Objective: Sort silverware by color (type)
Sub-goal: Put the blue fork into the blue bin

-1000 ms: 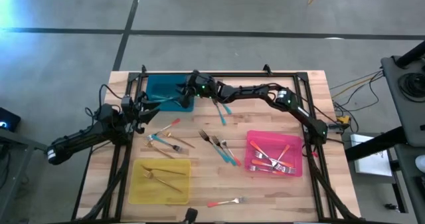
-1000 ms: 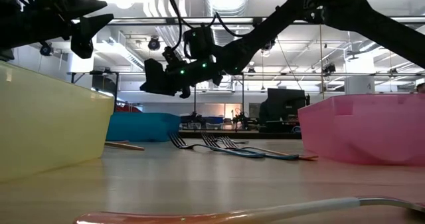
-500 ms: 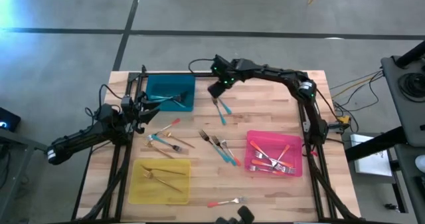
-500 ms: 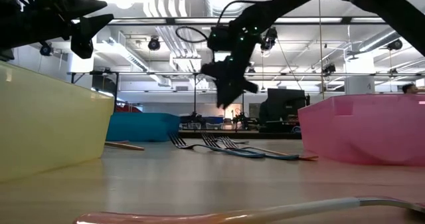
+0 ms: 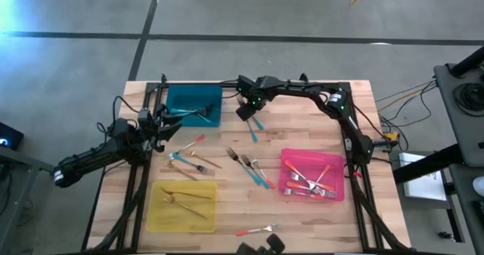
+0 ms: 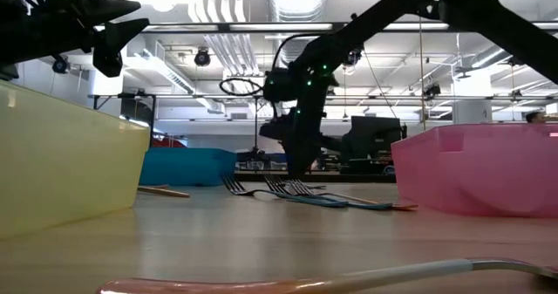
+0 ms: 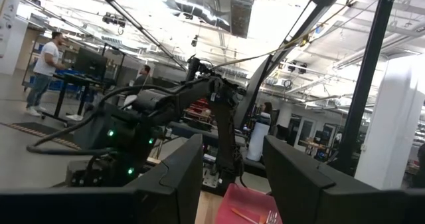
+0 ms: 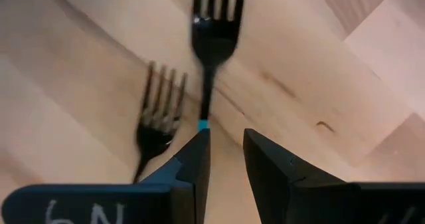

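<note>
The right gripper [image 5: 245,110] hangs low over the pale wood-plank table [image 5: 302,209], beside the teal tray [image 5: 193,104] at the far edge, directly above two teal-handled forks [image 5: 253,126]. In the right wrist view its two dark, wedge-shaped fingers [image 8: 199,161] stand slightly apart with a narrow gap between them, and the thin neck of one fork [image 8: 212,38] runs down toward that gap; a second fork [image 8: 156,117] lies just beside it, dark tines fanned out. The jaws are parted and clasp nothing. The left gripper [image 5: 160,125] waits over the table's left side near the teal tray, jaws partly open and empty, as the left wrist view shows with its two flat black fingers [image 7: 176,177] somewhat apart. The teal tray holds two forks [image 5: 198,113]. The glossy pink tray [image 5: 311,175] on the right holds a heap of coral-handled forks [image 5: 310,181], and the translucent yellow tray [image 5: 181,206] at the near left holds slim gold forks [image 5: 185,198]. Loose on the boards lie a cluster of forks at centre [image 5: 249,168], a few more with coral and gold handles left of centre [image 5: 189,158], and one coral-handled fork near the front edge [image 5: 257,229].
</note>
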`<action>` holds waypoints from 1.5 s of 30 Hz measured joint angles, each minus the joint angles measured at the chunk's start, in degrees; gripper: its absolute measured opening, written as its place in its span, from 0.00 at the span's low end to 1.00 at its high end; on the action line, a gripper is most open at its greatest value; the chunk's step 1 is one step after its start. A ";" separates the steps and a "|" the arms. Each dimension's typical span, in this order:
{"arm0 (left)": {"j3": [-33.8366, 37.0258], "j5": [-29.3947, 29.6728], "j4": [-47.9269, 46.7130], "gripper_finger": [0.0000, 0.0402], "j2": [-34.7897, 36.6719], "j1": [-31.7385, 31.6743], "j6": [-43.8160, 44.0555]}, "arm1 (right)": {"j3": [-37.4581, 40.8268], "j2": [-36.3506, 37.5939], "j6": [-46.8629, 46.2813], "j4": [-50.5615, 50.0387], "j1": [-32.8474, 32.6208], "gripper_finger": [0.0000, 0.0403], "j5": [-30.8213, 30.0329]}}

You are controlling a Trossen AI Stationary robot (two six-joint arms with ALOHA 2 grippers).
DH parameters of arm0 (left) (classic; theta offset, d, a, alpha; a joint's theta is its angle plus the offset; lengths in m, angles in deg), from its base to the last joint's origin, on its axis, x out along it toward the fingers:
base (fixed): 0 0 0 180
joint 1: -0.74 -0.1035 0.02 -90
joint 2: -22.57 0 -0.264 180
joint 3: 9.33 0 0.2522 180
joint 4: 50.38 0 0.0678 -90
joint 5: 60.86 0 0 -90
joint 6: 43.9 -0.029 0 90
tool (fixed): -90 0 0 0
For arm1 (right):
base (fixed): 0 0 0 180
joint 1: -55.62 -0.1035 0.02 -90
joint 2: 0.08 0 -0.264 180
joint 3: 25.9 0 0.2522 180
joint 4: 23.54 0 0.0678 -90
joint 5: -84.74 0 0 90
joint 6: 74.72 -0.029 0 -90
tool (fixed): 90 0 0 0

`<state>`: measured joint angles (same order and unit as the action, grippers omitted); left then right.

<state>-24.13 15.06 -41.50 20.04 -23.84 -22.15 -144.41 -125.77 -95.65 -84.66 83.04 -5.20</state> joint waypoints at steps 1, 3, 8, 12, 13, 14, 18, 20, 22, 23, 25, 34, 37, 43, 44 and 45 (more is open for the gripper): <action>0.00 0.00 0.00 0.35 0.00 0.00 0.00 | 0.00 -0.13 0.32 0.05 0.08 0.21 -0.19; 0.00 0.00 0.00 0.35 0.01 0.00 0.00 | 0.07 -0.35 0.45 0.13 0.17 0.21 -0.20; -0.01 0.00 0.00 0.35 -0.01 0.00 0.00 | 0.04 -0.22 0.55 0.67 0.11 0.20 -0.16; -0.02 0.00 0.00 0.35 -0.01 0.00 0.00 | 0.11 -0.23 0.91 1.57 0.00 0.20 -0.27; -0.02 0.00 0.00 0.35 -0.01 0.00 0.00 | 0.05 -0.22 0.91 1.83 0.00 0.20 -0.27; 0.00 0.00 0.00 0.35 0.00 0.00 0.01 | 0.02 -0.22 0.91 1.88 0.00 0.20 -0.26; -0.01 0.00 0.00 0.35 0.00 0.00 0.00 | 0.02 -0.22 0.91 2.96 -0.19 0.20 -0.24; -0.02 0.00 0.00 0.35 -0.01 0.00 0.01 | 0.02 -0.15 0.91 3.08 -0.37 0.20 -0.19; -0.02 0.00 0.00 0.35 -0.01 0.00 0.00 | 0.02 -0.15 0.93 2.98 -0.54 0.20 -0.07; -0.02 0.00 0.00 0.35 0.01 0.00 0.02 | 0.02 -0.15 0.94 2.96 -0.69 0.20 -0.07; 0.00 0.00 0.00 0.35 0.01 0.00 0.01 | 0.02 -0.15 0.94 2.98 -1.04 0.20 -0.07; -0.02 0.00 0.00 0.35 -0.01 0.00 0.00 | 0.26 -0.13 1.47 2.26 -2.58 0.20 0.01; 0.00 0.00 0.00 0.35 0.00 0.00 0.01 | 0.28 -0.65 1.57 2.33 -2.54 0.20 -0.10; -0.01 0.00 0.00 0.35 0.00 0.00 0.00 | 0.13 -2.10 2.20 2.52 -2.55 0.20 -0.25; 0.00 0.00 0.00 0.35 -0.01 0.00 0.02 | 0.12 -2.05 2.20 2.60 -2.56 0.20 -0.14; 0.00 0.00 0.01 0.35 0.01 0.00 0.00 | 0.03 -1.85 2.22 2.59 -2.62 0.20 -0.06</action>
<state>-24.13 15.06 -41.49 20.05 -23.84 -22.15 -144.38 -127.62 -93.43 -82.07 80.42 -5.26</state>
